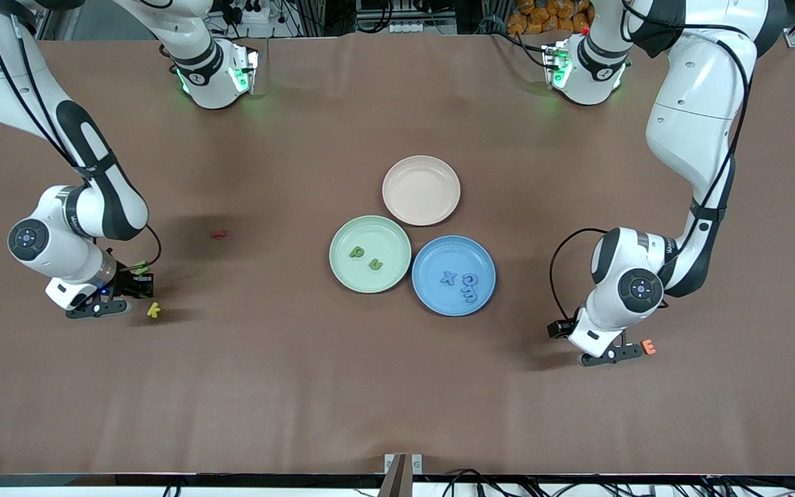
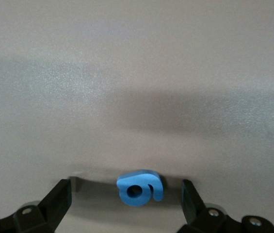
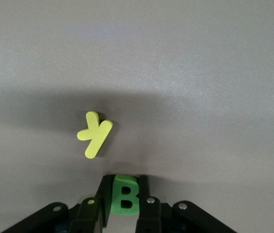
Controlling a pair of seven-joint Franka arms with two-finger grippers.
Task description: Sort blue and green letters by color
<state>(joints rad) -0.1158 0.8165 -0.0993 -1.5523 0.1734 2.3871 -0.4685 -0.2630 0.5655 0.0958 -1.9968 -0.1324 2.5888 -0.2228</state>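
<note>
My right gripper point(image 3: 125, 186) is shut on a green B point(image 3: 125, 198), held upright between its fingers just over the table at the right arm's end point(image 1: 139, 282). My left gripper point(image 2: 125, 190) is low at the table, near the left arm's end point(image 1: 610, 356). It is open, with a blue g point(image 2: 140, 187) lying on the cloth between its fingers, touched by neither. The green plate point(image 1: 349, 276) holds a green p point(image 1: 357, 252) and u point(image 1: 375, 264). The blue plate point(image 1: 439, 304) holds a blue X point(image 1: 447, 277) and two more blue letters point(image 1: 470, 286).
A yellow k point(image 1: 154, 310) lies close beside my right gripper, also shown as point(image 3: 95, 134). An orange E point(image 1: 648, 347) sits next to my left gripper. A red letter point(image 1: 218, 234) lies between the right arm and the plates. A bare pink plate point(image 1: 421, 190) is close to the other two.
</note>
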